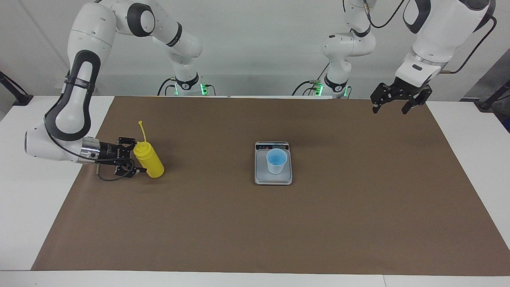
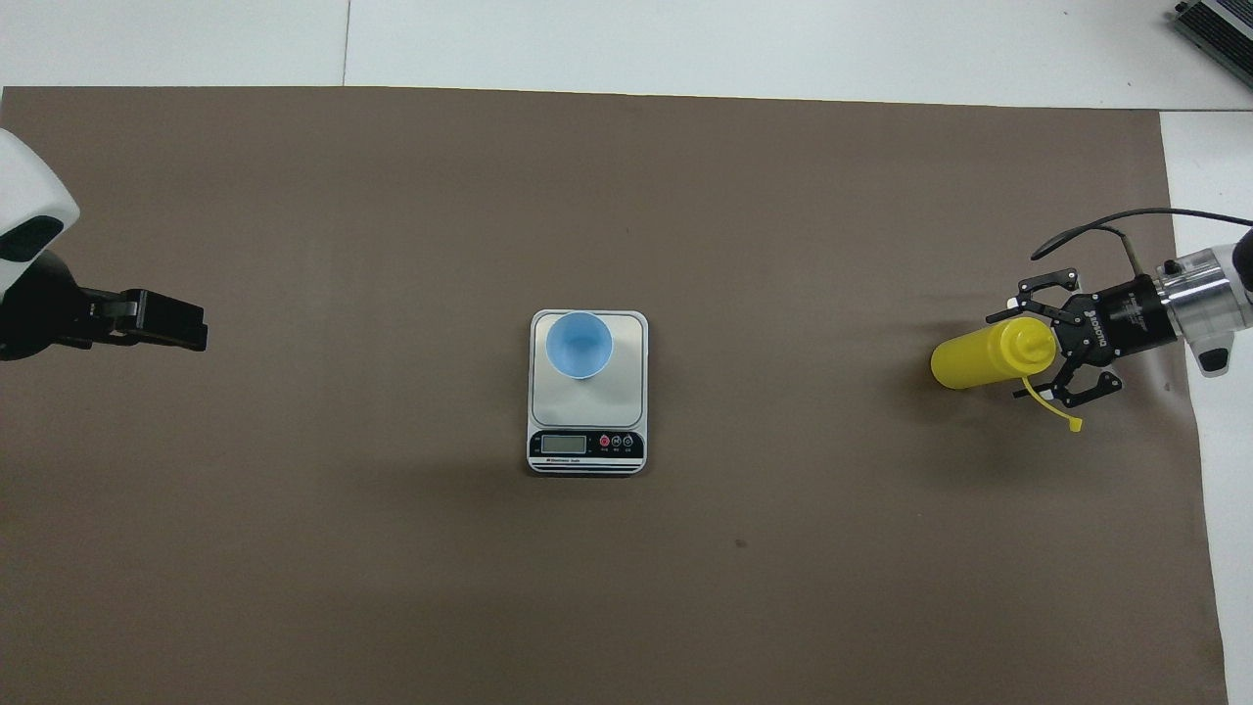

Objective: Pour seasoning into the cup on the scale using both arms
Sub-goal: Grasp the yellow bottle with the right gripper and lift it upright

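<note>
Item 1, right claw (image 1: 133, 160): at the facing view's nine o'clock, low over the brown mat (image 1: 255, 223) at the right arm's end of the table (image 1: 24, 223); wrist slanted; fingers spread wide, one on each side of the top of the seasoning bottle; whether they press on it cannot be told; nothing lifted.

Item 2, seasoning bottle (image 1: 149, 160): yellow squeeze bottle, upright on the mat; thin nozzle with tethered cap rising from its top; set between the right claw's open fingers; well apart from the scale, toward the right arm's end of the table.

Item 3, scale (image 1: 273, 177): flat silver-grey, at the clock's centre, mid-mat; dark display strip on the edge nearer to the robots.

Item 4, cup (image 1: 276, 161): light blue, upright on the scale's platform; mouth up; sits toward the edge of the platform farther from the robots in the overhead view (image 2: 579, 344).

Item 5, left claw (image 1: 396, 104): at two o'clock, raised over the mat's corner at the left arm's end of the table; fingers apart and pointing down; holding nothing; this arm waits.
</note>
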### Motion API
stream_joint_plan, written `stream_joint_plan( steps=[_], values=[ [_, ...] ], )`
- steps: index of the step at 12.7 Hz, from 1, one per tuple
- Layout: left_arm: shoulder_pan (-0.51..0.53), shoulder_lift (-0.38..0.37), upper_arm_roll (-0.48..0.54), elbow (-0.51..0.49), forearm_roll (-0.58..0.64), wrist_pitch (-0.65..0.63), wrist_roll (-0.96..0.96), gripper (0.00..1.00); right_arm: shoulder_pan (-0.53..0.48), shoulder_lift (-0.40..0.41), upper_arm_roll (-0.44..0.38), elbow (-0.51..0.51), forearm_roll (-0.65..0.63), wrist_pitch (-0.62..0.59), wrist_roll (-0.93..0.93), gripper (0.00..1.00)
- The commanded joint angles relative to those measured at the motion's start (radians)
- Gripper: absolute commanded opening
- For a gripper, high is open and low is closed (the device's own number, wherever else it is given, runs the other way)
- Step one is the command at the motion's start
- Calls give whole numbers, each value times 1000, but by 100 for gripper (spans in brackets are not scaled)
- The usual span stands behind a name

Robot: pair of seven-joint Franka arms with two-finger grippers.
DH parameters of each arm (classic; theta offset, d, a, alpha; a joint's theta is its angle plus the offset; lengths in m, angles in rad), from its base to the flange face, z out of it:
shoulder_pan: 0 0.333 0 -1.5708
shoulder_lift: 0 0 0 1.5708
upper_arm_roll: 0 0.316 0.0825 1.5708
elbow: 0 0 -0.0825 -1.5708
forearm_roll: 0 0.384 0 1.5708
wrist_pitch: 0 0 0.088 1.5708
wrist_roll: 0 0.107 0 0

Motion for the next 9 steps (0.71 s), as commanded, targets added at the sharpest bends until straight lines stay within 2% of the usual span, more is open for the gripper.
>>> stream_joint_plan(
  steps=[1, 2, 3, 6, 9],
  values=[
    [10, -18, -5, -8, 12, -15, 8, 100, -12, -36, 9, -49, 54, 17, 6, 85],
    [10, -20, -5, -8, 12, -15, 8, 100, -10, -36, 9, -48, 57, 9, 6, 50],
    [10, -18, -5, -8, 12, -15, 8, 100, -7, -36, 10, -45, 57, 7, 11, 2],
    [10, -20, -5, -8, 12, -15, 8, 100, 0, -47, 15, -28, 60, 29, 89, 0],
    [10, -20, -5, -8, 12, -15, 8, 100, 75, -107, 19, -18, 56, 133, 234, 0]
  ],
)
